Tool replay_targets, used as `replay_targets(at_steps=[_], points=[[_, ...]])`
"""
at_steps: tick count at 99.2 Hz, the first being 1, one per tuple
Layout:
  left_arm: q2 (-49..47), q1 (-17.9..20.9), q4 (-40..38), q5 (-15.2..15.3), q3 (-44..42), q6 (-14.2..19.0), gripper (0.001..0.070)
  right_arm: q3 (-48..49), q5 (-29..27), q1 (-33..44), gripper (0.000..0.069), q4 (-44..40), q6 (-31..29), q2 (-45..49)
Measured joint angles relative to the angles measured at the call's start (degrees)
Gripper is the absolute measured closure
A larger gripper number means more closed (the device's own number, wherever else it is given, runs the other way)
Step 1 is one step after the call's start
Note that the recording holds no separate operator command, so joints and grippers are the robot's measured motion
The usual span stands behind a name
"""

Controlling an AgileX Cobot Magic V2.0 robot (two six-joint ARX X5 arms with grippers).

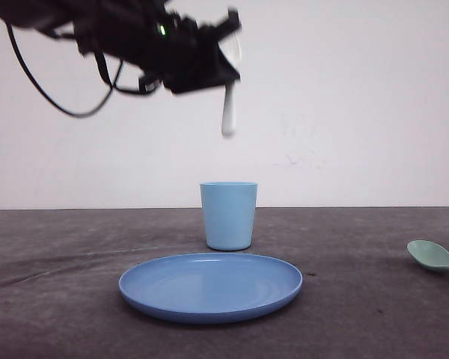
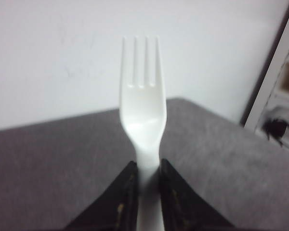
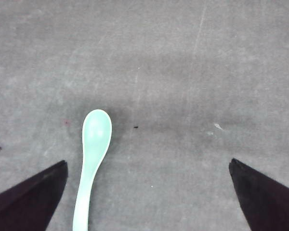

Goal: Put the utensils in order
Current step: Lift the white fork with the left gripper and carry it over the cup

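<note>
The fork has its handle's lower part hidden between the black jaws, and from the front it blurs. The spoon is cut off at the frame's right edge, handle mostly unseen.

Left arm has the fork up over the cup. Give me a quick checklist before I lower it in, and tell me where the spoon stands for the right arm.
1. Fork held by left gripper: ok, fingers closed on the handle.
2. Fork hangs handle down in the front view: ok.
3. Fork lined up above the light blue cup: ok side to side; depth cannot tell.
4. Cup upright and free of the blue plate: ok.
5. Cup empty inside: cannot tell.
6. Mint-green spoon lies on the table; right gripper open above it, but spoon sits near one finger: not ok, recentre.
</note>
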State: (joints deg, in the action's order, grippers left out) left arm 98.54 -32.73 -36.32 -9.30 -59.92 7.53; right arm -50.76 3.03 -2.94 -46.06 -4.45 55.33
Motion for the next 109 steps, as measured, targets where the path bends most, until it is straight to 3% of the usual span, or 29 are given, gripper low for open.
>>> replay_targets(at_steps=[46,82,109], points=[[10.58,-0.07,-2.27,0.0,0.0,-3.52,0.0667,0.0,0.0,0.0,0.0013,-0.02,0.0,0.0],[10.84,-0.07,3.89,0.0,0.0,-5.03,0.0667,0.0,0.0,0.0,0.0013,-0.02,0.0,0.0],[10.91,-0.04,3.96,0.0,0.0,-5.16,0.0642,0.0,0.0,0.0,0.0013,-0.04,0.0,0.0]])
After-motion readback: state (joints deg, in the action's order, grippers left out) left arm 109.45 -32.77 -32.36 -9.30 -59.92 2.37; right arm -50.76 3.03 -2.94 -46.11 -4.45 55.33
